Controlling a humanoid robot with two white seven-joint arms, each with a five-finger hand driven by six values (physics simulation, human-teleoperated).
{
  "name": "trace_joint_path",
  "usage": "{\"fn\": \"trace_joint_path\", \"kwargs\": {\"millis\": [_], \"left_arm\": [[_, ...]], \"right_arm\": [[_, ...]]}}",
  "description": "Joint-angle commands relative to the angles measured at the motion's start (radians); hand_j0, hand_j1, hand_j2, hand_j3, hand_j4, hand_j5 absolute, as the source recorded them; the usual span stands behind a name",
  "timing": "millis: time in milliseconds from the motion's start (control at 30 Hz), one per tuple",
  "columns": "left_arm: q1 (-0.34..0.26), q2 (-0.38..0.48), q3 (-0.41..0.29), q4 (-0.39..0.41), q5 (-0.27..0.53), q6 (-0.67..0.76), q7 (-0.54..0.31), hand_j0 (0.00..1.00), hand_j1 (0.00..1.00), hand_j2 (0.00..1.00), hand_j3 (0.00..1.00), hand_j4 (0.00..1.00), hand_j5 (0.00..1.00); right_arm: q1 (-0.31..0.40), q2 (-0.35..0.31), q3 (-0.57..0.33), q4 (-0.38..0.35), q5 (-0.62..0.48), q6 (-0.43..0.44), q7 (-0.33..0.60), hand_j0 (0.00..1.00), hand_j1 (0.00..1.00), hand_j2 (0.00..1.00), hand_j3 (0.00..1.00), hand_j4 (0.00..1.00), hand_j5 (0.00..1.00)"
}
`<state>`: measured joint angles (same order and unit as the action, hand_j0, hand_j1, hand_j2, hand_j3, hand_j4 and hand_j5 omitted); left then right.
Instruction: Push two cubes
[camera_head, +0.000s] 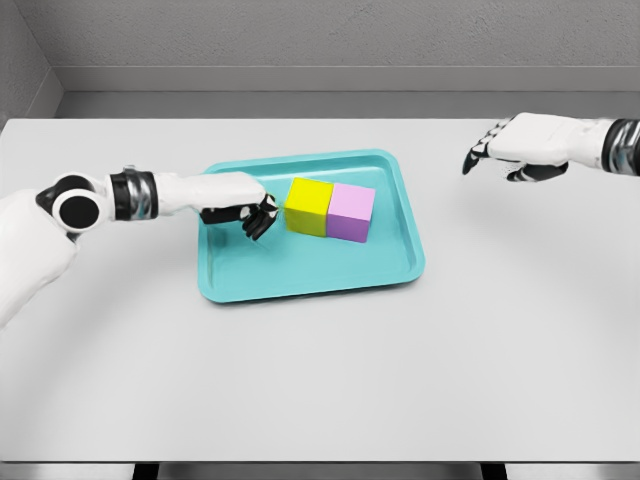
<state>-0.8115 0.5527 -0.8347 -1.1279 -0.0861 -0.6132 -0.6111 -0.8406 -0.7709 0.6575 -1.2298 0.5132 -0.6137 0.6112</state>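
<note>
Fingers of left hand (250, 212) curled, empty, beside yellow cube (308, 206); right hand (515, 150) relaxed.

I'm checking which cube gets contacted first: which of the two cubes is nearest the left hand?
The yellow cube, right beside the left hand; the pink cube sits on its far side, both in the teal tray.

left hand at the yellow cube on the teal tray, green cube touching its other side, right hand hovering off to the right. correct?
Not quite: the cube touching the yellow cube is pink, not green, as the head view shows. The rest holds: left hand beside the yellow cube on the tray, right hand off to the right.
</note>
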Motion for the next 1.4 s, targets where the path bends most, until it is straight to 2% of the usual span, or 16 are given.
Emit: {"fn": "trace_joint_path", "kwargs": {"millis": [0,67,100,167,200,233,333,400,533,667,767,900,967,1033,1067,1367], "left_arm": [[0.0,0.099,0.002,-0.076,0.091,0.002,0.0,0.09,0.09,0.09,0.09,0.09,0.09],[0.006,0.16,0.002,-0.159,0.132,0.002,0.0,0.09,0.09,0.09,0.09,0.09,0.09],[0.006,0.185,0.002,-0.164,0.16,0.002,0.0,0.09,0.09,0.09,0.09,0.09,0.09],[-0.006,0.118,0.026,-0.049,0.152,0.002,0.0,0.09,0.09,0.09,0.09,0.09,0.09],[-0.02,0.04,0.04,0.046,0.14,0.002,0.0,0.09,0.09,0.09,0.09,0.09,0.09],[-0.051,-0.043,0.045,0.141,0.085,0.002,0.0,0.08,0.08,0.08,0.08,0.08,0.08],[-0.095,-0.158,0.048,0.296,0.063,0.002,0.0,0.08,0.08,0.08,0.08,0.08,0.08],[-0.095,-0.211,0.083,0.382,0.008,0.002,0.0,0.08,0.08,0.08,0.08,0.08,0.08],[-0.094,-0.224,0.088,0.393,-0.007,0.002,0.0,0.07,0.07,0.07,0.07,0.07,0.07],[-0.091,-0.238,0.088,0.402,-0.029,0.002,0.0,0.06,0.06,0.06,0.06,0.06,0.06],[-0.091,-0.246,0.088,0.427,-0.034,0.002,0.0,0.06,0.06,0.06,0.06,0.06,0.06],[-0.089,-0.247,0.088,0.425,-0.044,0.002,0.0,0.06,0.06,0.06,0.06,0.06,0.06],[-0.087,-0.255,0.086,0.424,-0.044,0.002,0.0,0.06,0.06,0.06,0.06,0.06,0.06],[-0.086,-0.257,0.086,0.424,-0.044,0.002,0.0,0.06,0.06,0.06,0.06,0.06,0.06],[-0.086,-0.257,0.086,0.425,-0.044,0.002,0.0,0.06,0.06,0.06,0.06,0.06,0.06],[-0.083,-0.266,0.085,0.421,-0.044,0.002,0.0,0.06,0.06,0.06,0.06,0.06,0.06]], "right_arm": [[0.002,-0.013,-0.018,0.0,-0.005,0.003,0.0,1.0,1.0,1.0,1.0,1.0,1.0],[0.018,-0.016,-0.027,0.001,-0.005,0.003,0.0,1.0,1.0,1.0,1.0,1.0,1.0],[0.028,-0.016,-0.047,0.001,-0.005,0.003,0.0,1.0,1.0,1.0,1.0,1.0,1.0],[0.026,-0.021,-0.059,0.019,-0.012,0.003,0.0,1.0,1.0,1.0,1.0,1.0,1.0],[0.026,-0.051,-0.059,0.023,-0.013,0.003,0.0,1.0,1.0,1.0,1.0,1.0,1.0],[0.026,-0.061,-0.067,0.023,-0.024,0.003,0.0,1.0,1.0,1.0,1.0,1.0,1.0],[0.032,-0.065,-0.068,0.023,-0.038,0.003,0.0,1.0,1.0,1.0,1.0,1.0,1.0],[0.04,-0.099,-0.067,0.021,-0.058,0.003,0.0,1.0,1.0,1.0,1.0,1.0,1.0],[0.089,-0.11,-0.068,0.021,-0.064,0.003,0.0,1.0,1.0,1.0,1.0,1.0,1.0],[0.087,-0.116,-0.067,0.016,-0.099,0.003,0.0,1.0,1.0,1.0,1.0,1.0,1.0],[0.084,-0.206,-0.068,-0.003,-0.165,0.003,0.0,1.0,1.0,1.0,1.0,1.0,1.0],[0.083,-0.222,-0.067,-0.008,-0.182,0.003,0.0,1.0,1.0,1.0,1.0,1.0,1.0],[0.077,-0.222,-0.067,-0.037,-0.185,0.003,0.0,1.0,1.0,1.0,1.0,1.0,1.0],[0.075,-0.28,-0.067,-0.099,-0.268,0.003,0.0,1.0,1.0,1.0,1.0,1.0,1.0],[0.075,-0.288,-0.067,-0.135,-0.289,0.003,0.0,1.0,1.0,1.0,1.0,1.0,1.0],[0.107,-0.286,-0.056,-0.145,-0.289,0.003,0.0,1.0,1.0,1.0,1.0,1.0,1.0]]}}
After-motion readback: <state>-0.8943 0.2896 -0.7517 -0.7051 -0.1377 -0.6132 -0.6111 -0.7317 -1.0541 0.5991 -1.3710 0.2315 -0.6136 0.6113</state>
